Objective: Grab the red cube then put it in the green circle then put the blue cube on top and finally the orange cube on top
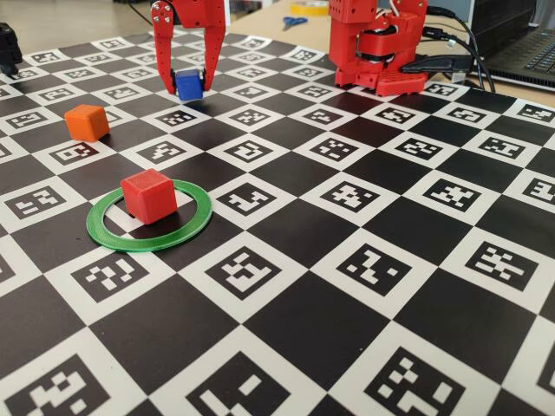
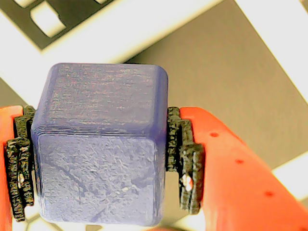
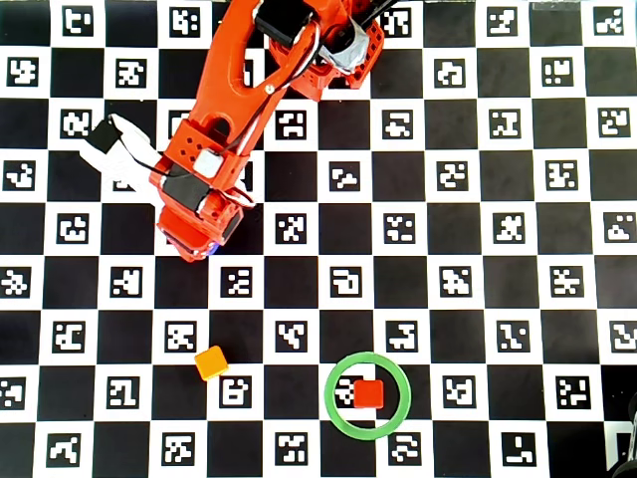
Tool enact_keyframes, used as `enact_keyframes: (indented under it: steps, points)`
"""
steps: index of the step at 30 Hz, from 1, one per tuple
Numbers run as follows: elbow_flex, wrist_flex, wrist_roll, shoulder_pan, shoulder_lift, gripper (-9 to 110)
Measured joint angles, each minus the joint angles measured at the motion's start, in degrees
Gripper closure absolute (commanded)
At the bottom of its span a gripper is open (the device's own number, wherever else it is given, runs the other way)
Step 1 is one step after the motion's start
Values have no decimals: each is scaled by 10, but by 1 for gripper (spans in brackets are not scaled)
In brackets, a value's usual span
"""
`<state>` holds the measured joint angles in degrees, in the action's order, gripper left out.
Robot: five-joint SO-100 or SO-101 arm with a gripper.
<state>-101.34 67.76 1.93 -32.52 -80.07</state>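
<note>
- We count the first step as done: the small matte red plastic cube (image 1: 148,196) sits inside the thin flat green plastic ring (image 1: 192,227) on the checkered marker board (image 1: 364,260), near the ring's centre in the overhead view, and nothing is stacked on it yet.
- We judge the second step to be under way: the small deep-blue plastic cube (image 2: 101,144) is clamped in the red two-finger gripper (image 1: 188,85), well apart from the ring.
- In the wrist view the cube fills the gap between the jaws, the black ridged pads (image 2: 180,159) pressing its two opposite side faces; in the fixed view it looks lifted just clear of the board, though we cannot be sure.
- Still to do: set the blue cube on the red one, then fetch the small bright-orange plastic cube (image 1: 87,122), which rests untouched on the board to the left of the ring in the overhead view.
</note>
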Motion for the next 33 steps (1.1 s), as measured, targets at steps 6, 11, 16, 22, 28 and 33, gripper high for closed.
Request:
enact_keyframes:
  steps: [6, 11, 16, 22, 28, 33]
  points:
    - [26, 52, 11, 51, -26, 96]
    - [56, 86, 23, 121, -60, 97]
    - [99, 124, 53, 207, -61, 97]
    - [156, 148, 69, 293, -61, 97]
    - [237, 166, 65, 337, -25, 98]
    - [320, 186, 64, 361, 22, 98]
